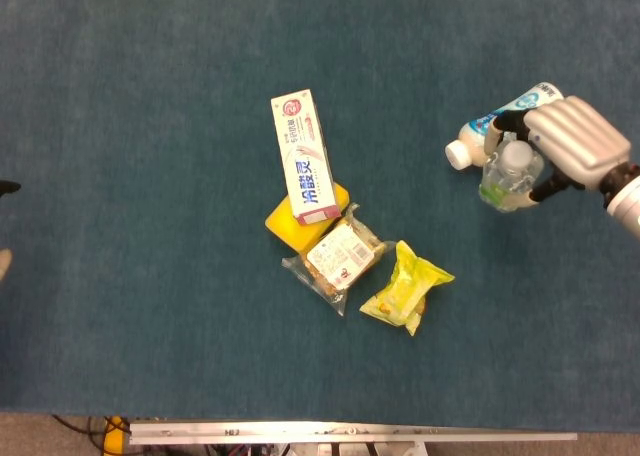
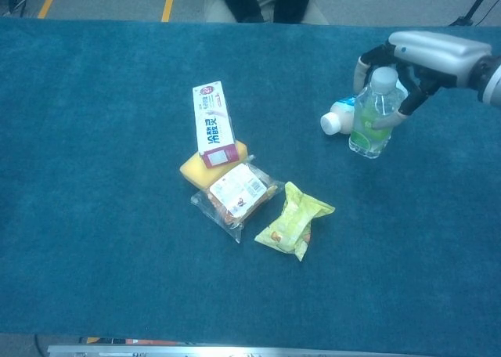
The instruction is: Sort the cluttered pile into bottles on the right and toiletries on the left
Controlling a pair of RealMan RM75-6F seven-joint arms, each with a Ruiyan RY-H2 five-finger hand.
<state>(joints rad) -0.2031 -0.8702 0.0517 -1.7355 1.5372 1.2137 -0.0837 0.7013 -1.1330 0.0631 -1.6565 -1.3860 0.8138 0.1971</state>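
Note:
My right hand [image 1: 570, 146] [image 2: 427, 55] grips a clear green-labelled water bottle [image 1: 508, 179] [image 2: 371, 116] upright at the right side of the table. Just behind it a white bottle with a blue label [image 1: 490, 128] [image 2: 338, 119] lies on its side. In the middle, a toothpaste box [image 1: 305, 157] [image 2: 214, 124] rests on a yellow sponge [image 1: 282, 223] [image 2: 195, 169]. A clear snack packet [image 1: 338, 256] [image 2: 236, 193] and a yellow-green packet [image 1: 408, 287] [image 2: 295, 221] lie beside them. A sliver at the left edge may be my left hand [image 1: 5, 188].
The blue table cloth [image 1: 150, 306] stretches wide to the left of the pile. The table's front metal edge [image 1: 350, 434] runs along the bottom. A person sits beyond the far edge [image 2: 266, 1].

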